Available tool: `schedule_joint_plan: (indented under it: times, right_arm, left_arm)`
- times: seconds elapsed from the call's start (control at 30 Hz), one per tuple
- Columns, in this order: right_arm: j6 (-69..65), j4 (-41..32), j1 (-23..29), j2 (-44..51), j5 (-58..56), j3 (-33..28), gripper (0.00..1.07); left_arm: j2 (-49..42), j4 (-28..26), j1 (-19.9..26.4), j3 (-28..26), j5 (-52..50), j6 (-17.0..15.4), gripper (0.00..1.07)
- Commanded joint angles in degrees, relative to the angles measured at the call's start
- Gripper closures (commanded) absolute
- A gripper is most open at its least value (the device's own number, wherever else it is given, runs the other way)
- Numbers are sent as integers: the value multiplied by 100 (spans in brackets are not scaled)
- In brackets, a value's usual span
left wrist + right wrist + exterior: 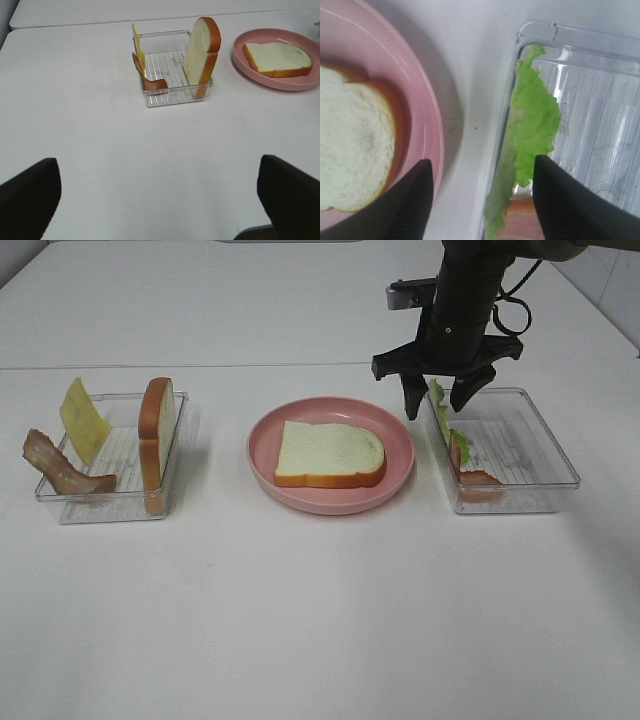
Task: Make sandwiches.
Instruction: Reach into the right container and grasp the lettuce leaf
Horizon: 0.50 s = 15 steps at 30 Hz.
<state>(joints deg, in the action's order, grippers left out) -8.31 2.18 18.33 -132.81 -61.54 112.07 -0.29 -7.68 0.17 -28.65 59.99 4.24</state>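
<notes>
No stacked sandwich shows. One white bread slice (330,453) lies flat on the pink plate (262,462); it also shows in the left wrist view (277,57) and the right wrist view (350,150). My right gripper (437,400) is open and hangs over the green lettuce leaf (441,418), which leans on the left wall of the right tray (545,445). In the right wrist view the lettuce (532,120) lies between the fingers of the open gripper (481,162), untouched. My left gripper (157,165) is open, empty and high over bare table.
The left tray (120,502) holds an upright bread slice (157,430), a yellow cheese slice (83,420) and a bacon strip (60,465) hanging over its left wall. Another bacon strip (470,468) lies in the right tray under the lettuce.
</notes>
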Motion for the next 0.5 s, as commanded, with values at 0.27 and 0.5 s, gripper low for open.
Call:
schedule_joint_plan:
  times: [0.27, 0.5]
  right_arm:
    - [-23, 183, -17, -63, -57, 23, 87]
    - [6, 235, -17, -63, -63, 23, 107]
  left_arm:
    - [-92, 11, -23, 6, -69, -11, 7]
    - [-92, 11, -23, 6, -69, -11, 7]
